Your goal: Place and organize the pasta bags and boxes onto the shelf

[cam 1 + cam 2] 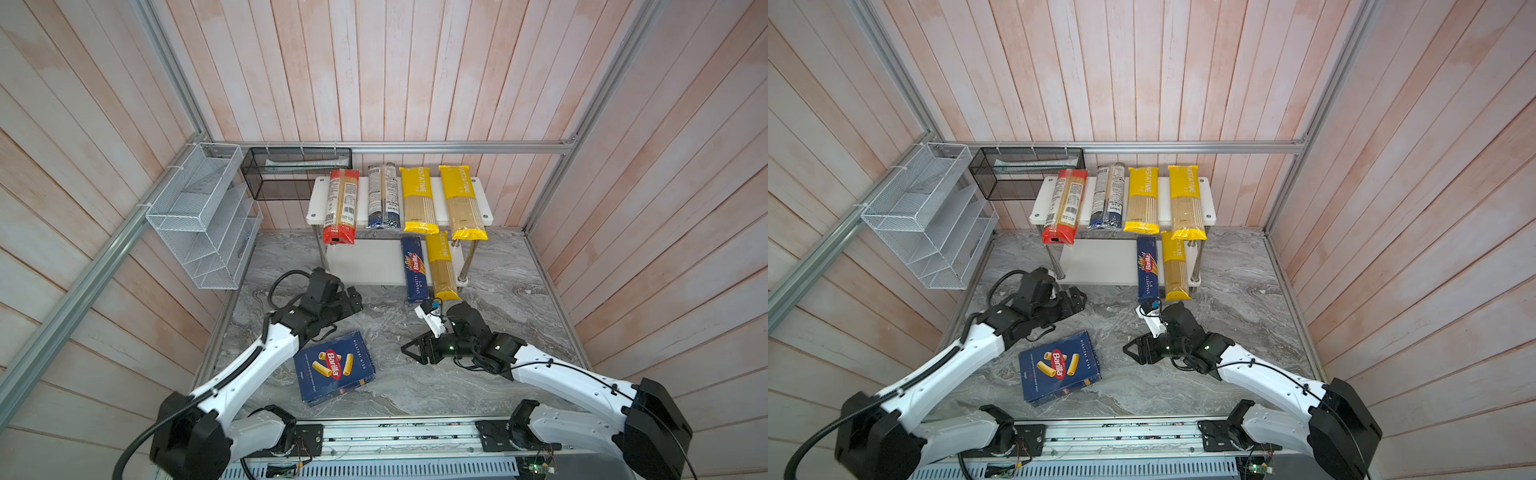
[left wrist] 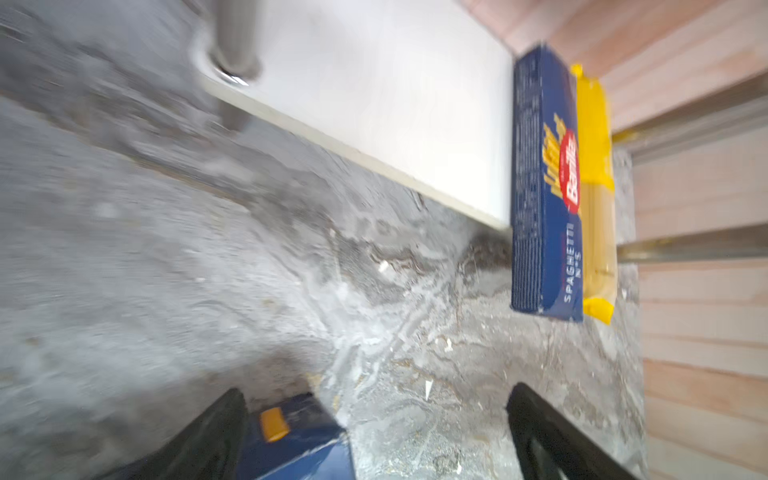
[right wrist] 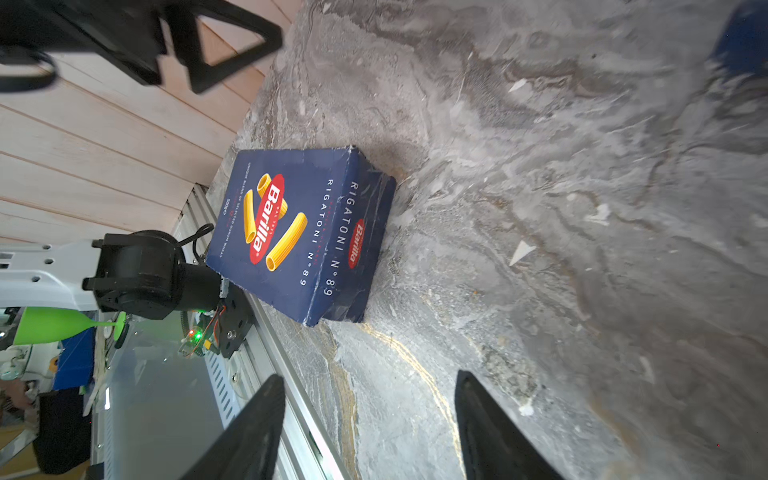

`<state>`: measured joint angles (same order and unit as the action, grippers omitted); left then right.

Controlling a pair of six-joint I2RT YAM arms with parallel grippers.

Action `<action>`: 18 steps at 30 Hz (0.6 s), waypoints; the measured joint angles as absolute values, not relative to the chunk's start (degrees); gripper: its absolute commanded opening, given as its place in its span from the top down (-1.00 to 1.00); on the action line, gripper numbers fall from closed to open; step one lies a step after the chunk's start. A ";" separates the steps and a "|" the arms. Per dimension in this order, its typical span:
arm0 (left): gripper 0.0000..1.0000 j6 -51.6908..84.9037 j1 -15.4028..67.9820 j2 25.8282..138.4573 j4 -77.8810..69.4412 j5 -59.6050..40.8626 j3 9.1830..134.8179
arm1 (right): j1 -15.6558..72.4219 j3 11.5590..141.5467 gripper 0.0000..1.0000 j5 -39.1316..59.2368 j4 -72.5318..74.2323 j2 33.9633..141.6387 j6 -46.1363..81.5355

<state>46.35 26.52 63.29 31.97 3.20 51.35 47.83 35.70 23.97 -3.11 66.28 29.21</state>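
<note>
While six of the seven packs are already sitting on the shelf (image 1: 363, 199), the Rigatoni box (image 1: 334, 368) is lying flat on the desk (image 1: 519, 291) at about 7 o'clock in both top views. I am therefore judging the task nearly done, with one placement remaining.

The red-ended bag (image 1: 341, 205), blue-ended bag (image 1: 384, 197) and two yellow PASTATIME bags (image 1: 417, 199) are lying side by side on the top board. The Spaghetti box (image 1: 414, 268) and a third yellow bag (image 1: 442, 266) are occupying the lower board's (image 1: 365, 262) 3 o'clock end.

The left fingers (image 2: 224, 428) are standing apart and gripping nothing. The right fingers (image 3: 257, 424) are likewise spread and empty, facing the Rigatoni box.

The lower board's 9 o'clock half is lying bare, though the left arm (image 1: 266, 349) is sitting between it and the box, and the red-ended bag is overhanging above. The white wire rack (image 1: 199, 216) at 10 o'clock and the black mesh basket (image 1: 291, 174) at 11 o'clock are hanging aside.
</note>
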 measured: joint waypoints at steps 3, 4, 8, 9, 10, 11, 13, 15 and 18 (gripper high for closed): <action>-0.99 51.20 26.28 54.96 38.30 6.02 49.32 | 49.78 36.38 -0.29 24.62 -0.62 70.50 30.50; -0.99 52.77 26.30 53.54 41.08 6.61 48.80 | 50.28 36.95 -0.29 24.84 0.16 72.20 30.74; -0.99 57.54 26.30 55.05 51.33 8.58 48.71 | 51.57 40.29 -0.30 25.76 2.11 77.60 31.16; -0.99 58.28 26.30 55.92 53.32 8.93 48.71 | 51.70 41.10 -0.30 25.98 2.35 78.54 31.14; -0.99 59.07 26.30 56.64 55.44 9.34 48.73 | 51.79 42.00 -0.30 26.15 2.85 79.57 31.14; -0.99 59.70 26.30 57.01 57.21 9.67 48.71 | 51.81 42.65 -0.30 26.35 3.33 80.31 31.14; -1.00 61.17 26.26 56.77 60.34 10.20 48.71 | 51.81 43.51 -0.30 26.87 4.29 81.47 31.11; -0.99 62.72 26.13 55.35 62.46 10.59 48.49 | 51.83 44.14 -0.30 27.40 4.91 82.56 31.00; -0.99 65.52 25.56 50.52 64.69 10.83 46.46 | 51.81 44.56 -0.30 28.56 5.69 84.33 30.87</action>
